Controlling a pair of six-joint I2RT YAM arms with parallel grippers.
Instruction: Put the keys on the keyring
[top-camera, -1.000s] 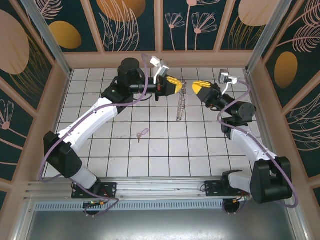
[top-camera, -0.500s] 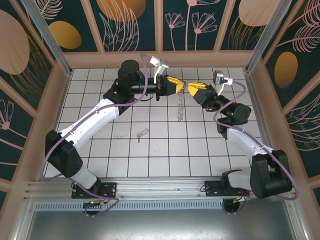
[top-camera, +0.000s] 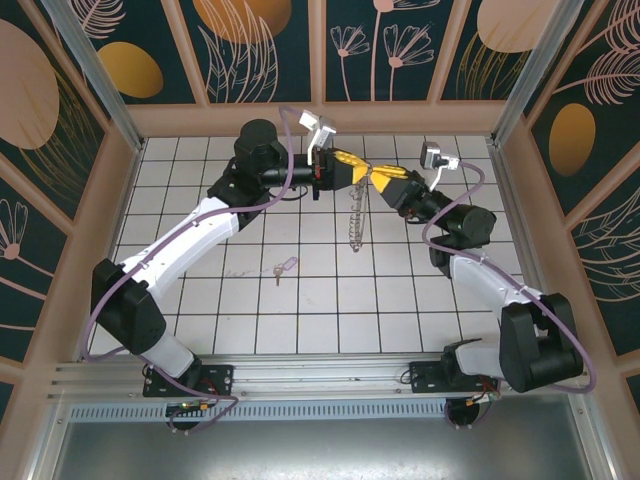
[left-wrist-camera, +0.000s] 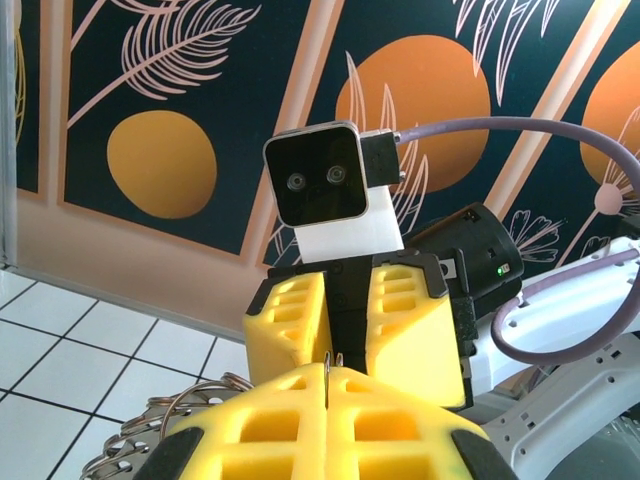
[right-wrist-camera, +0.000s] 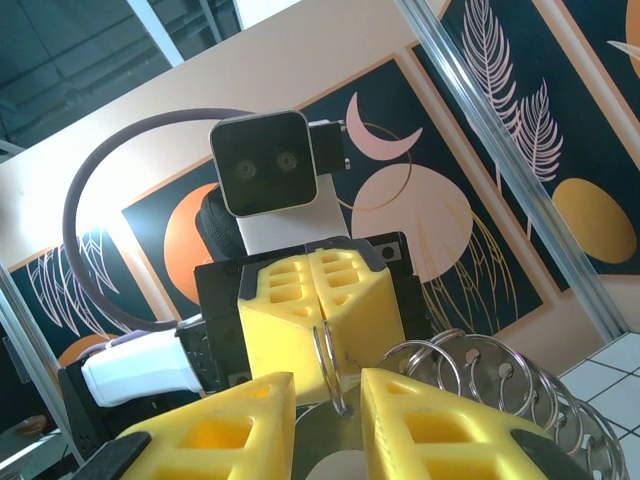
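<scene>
The keyring (top-camera: 355, 215) hangs in mid-air over the back of the floor, edge-on, its rim fringed with small metal rings (right-wrist-camera: 480, 372). My left gripper (top-camera: 356, 171) is shut on its top, and the thin wire (left-wrist-camera: 329, 362) sticks up from between the closed yellow pads. My right gripper (top-camera: 385, 181) faces it nose to nose and stands open. The ring's double wire (right-wrist-camera: 333, 370) rises in the gap between its fingers (right-wrist-camera: 225, 425), touching neither pad. The key (top-camera: 283, 267) with its pale lilac tag lies on the tiles, well in front of both grippers.
The white tiled floor (top-camera: 330, 300) is walled in by patterned panels (top-camera: 250, 50) and metal posts. A bunch of the fringe rings (left-wrist-camera: 150, 440) hangs to the lower left of my left fingers. Both arms reach in from the near rail (top-camera: 320, 375).
My right gripper has moved left towards the left gripper until its open fingers straddle the top of the keyring. The left gripper has kept its hold and hardly moved.
</scene>
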